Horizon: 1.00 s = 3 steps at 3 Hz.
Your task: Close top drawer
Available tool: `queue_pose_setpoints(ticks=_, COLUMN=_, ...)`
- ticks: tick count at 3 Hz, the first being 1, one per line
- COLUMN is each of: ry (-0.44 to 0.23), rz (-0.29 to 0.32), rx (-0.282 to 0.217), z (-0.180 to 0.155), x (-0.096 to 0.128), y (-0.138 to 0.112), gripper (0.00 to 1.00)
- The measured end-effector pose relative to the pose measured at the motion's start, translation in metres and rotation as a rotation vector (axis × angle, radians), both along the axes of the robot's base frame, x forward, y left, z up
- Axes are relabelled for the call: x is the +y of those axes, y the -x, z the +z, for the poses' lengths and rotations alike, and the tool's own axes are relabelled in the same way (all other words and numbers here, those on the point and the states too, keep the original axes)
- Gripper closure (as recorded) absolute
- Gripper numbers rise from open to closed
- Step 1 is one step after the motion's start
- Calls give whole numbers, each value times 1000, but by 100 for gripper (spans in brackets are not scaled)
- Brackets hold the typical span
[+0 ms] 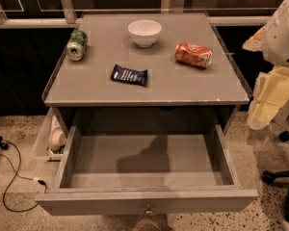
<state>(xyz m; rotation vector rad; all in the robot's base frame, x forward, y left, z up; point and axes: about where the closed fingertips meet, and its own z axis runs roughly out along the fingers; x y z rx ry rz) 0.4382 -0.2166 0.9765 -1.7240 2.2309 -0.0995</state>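
Note:
The top drawer [147, 200] of the grey cabinet is pulled far out toward me. Its inside [144, 160] is empty, with a shadow across the floor. Its small round metal knob [148, 210] shows at the centre of the front, at the bottom edge of the view. The two lower drawers are hidden beneath it. My arm [282, 32], white with pale yellow parts, hangs at the right edge. The gripper [267, 105] at its lower end is beside the cabinet's right side, well apart from the drawer front and above floor level.
On the cabinet top [183, 88] lie a green can [76, 44] on its side, a white bowl [144, 32], an orange can [194, 55] on its side and a dark blue snack packet [129, 74]. A clear bin [50, 138] stands left of the cabinet. A cable [12, 177] lies on the floor at left, and a chair base [279, 174] at right.

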Motion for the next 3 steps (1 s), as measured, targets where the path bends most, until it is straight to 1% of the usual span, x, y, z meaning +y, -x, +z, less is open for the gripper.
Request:
queue_pose_setpoints(ticks=1, ry=-8, rz=3, rx=-4, z=-2, x=-1, y=4, gripper=0)
queue_pose_setpoints(ticks=2, ry=-23, rz=16, rx=-2, z=-20, x=-6, y=20, gripper=0)
queue_pose_setpoints(ticks=3, ry=-41, rz=35, rx=17, z=-53, x=-12, y=39, gripper=0)
